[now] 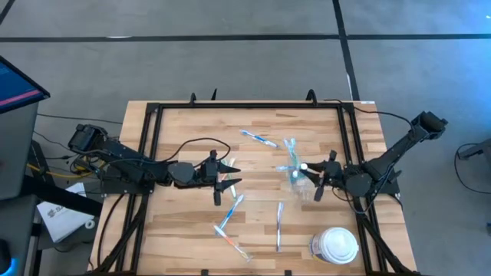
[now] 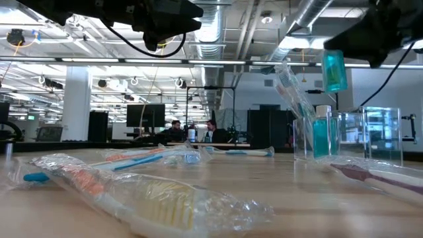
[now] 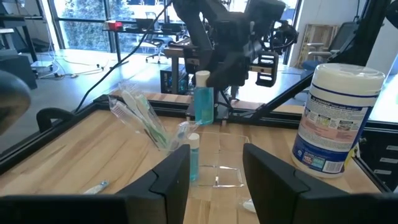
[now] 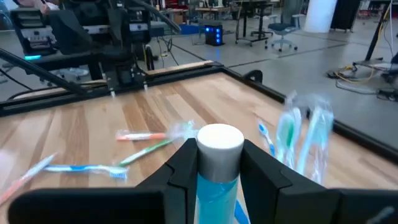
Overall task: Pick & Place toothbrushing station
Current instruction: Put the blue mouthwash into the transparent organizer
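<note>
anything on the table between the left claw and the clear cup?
Nothing close in: the high view shows bare wood from the left claw to the clear cup. The left wrist view agrees, but for a toothbrush's end just before the cup, by the right finger.

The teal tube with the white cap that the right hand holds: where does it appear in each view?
High view: teal tube at the right hand, right of centre, above the clear cup.
Low view: upper right, hanging over the cup.
Left wrist view: centre, gripped above the cup.
Right wrist view: bottom centre, between the fingers.
Shared landmark: the clear cup, though not seen in the right wrist view.
</note>
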